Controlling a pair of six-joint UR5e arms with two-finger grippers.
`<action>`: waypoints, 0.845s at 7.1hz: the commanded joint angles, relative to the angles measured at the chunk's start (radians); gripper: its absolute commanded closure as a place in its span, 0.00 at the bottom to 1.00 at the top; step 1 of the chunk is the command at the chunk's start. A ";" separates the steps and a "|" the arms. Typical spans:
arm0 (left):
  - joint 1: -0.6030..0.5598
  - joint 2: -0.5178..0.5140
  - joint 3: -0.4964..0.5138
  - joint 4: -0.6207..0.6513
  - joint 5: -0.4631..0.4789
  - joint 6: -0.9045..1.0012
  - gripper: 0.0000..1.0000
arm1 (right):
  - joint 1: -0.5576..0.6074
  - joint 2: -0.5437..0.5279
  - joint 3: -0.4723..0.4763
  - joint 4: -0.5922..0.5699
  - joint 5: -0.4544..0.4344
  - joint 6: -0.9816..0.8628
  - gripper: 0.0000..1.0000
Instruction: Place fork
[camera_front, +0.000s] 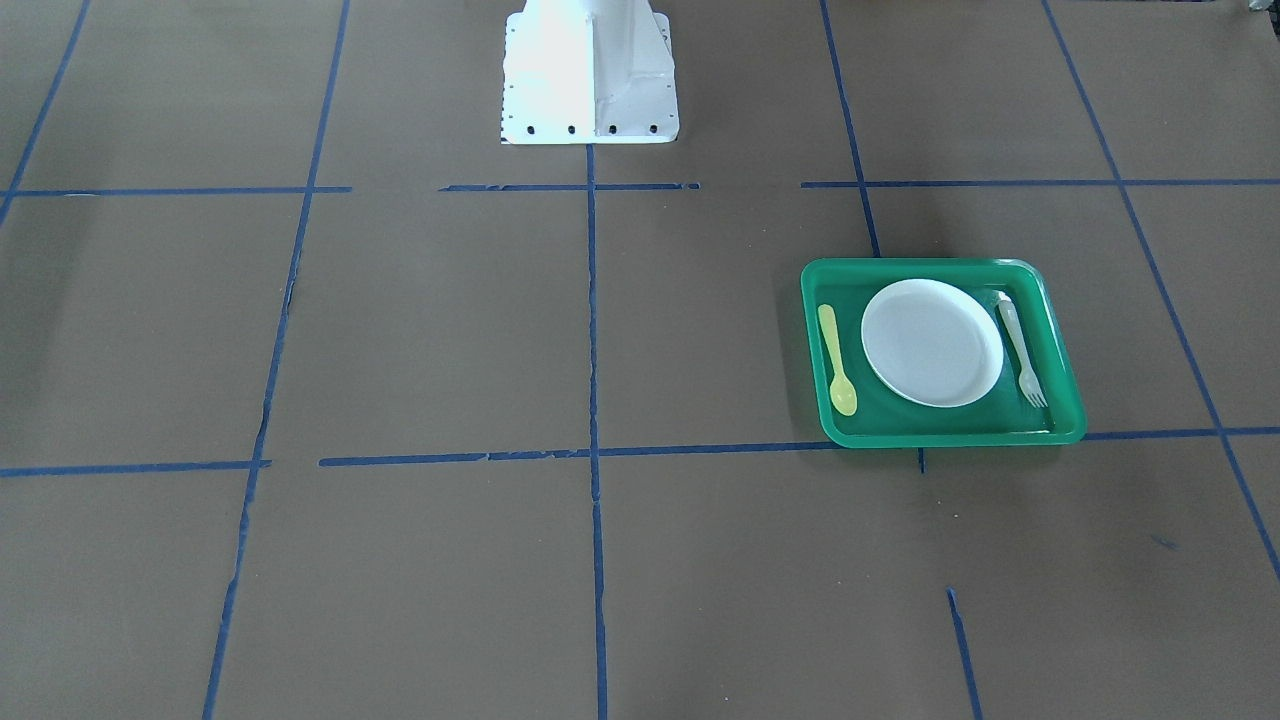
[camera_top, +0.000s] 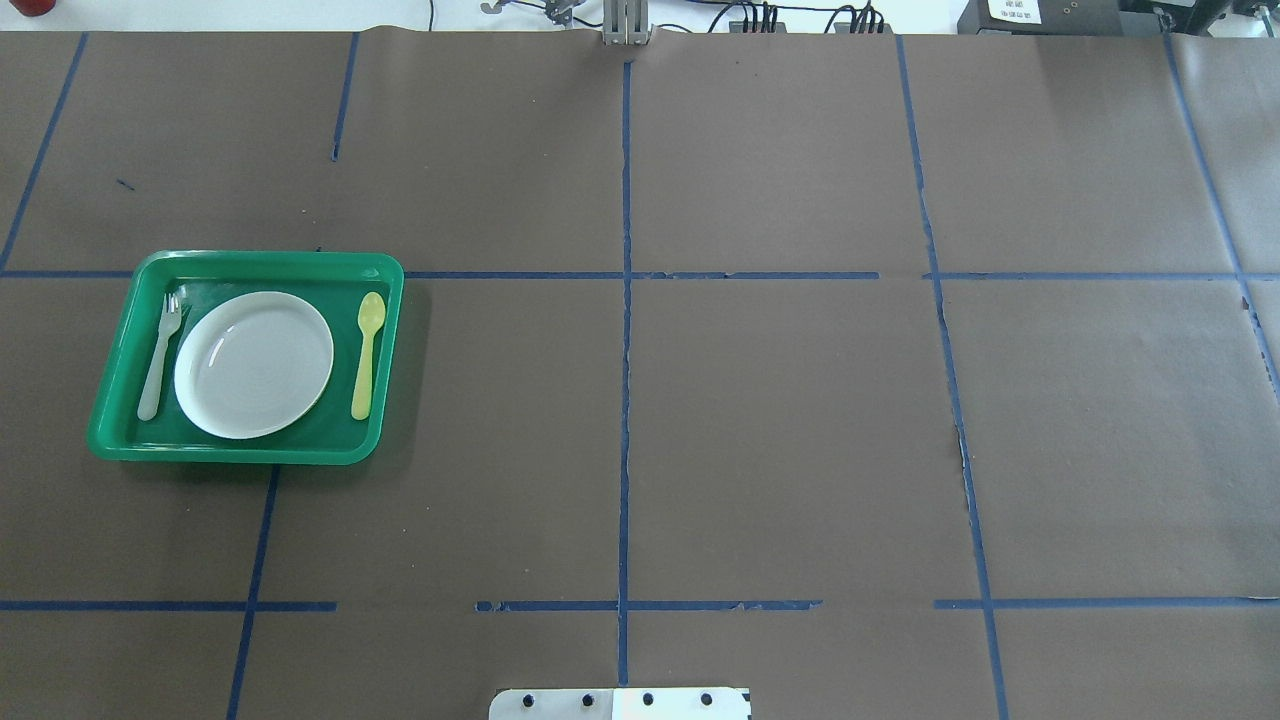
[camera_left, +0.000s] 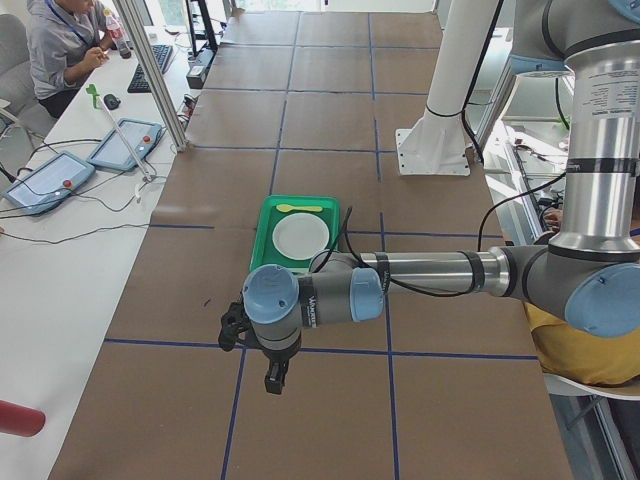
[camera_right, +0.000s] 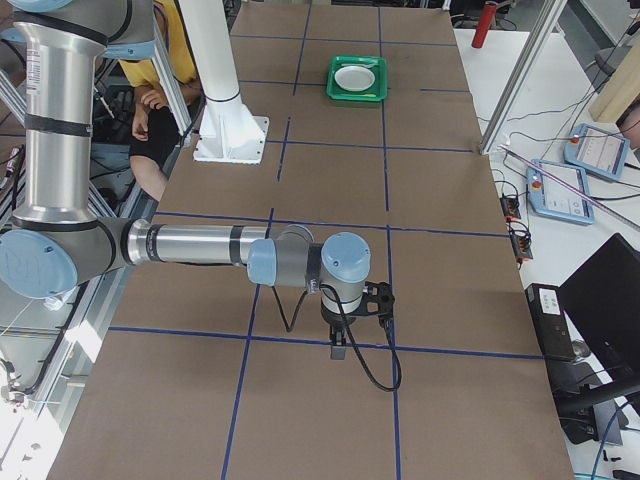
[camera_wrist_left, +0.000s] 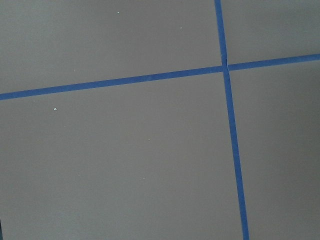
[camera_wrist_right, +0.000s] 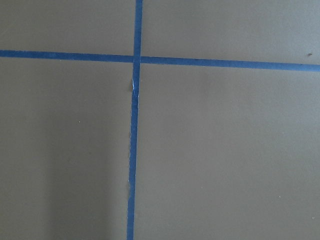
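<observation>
Fork (camera_top: 160, 355) lies flat in the green tray (camera_top: 250, 259), just beside the white plate (camera_top: 254, 364), on the side opp. the yellow spoon (camera_top: 367, 355), tines pointing away from the robot. L gripper (camera_left: 272, 385) hangs over bare table (camera_top: 700, 400), well apart from the fork, w/ the tray beyond it farther along. R gripper (camera_right: 338, 350) hangs much farther off, toward the other end; both show only in side cams, so can't tell if fingers are spread or closed.

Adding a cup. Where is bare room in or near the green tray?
The tray is crowded: fork, plate and spoon leave only narrow gaps. Bare paper lies past the spoon-side rim, up to the centre tape line.
</observation>
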 joint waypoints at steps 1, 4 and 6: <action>-0.006 0.027 -0.085 0.050 0.000 0.001 0.00 | 0.000 0.000 0.000 0.000 0.000 0.001 0.00; -0.006 -0.002 -0.091 0.126 0.049 0.058 0.00 | 0.000 0.000 0.000 0.000 0.000 0.001 0.00; -0.007 -0.004 -0.094 0.124 0.050 0.061 0.00 | 0.000 0.000 0.000 0.000 0.000 0.000 0.00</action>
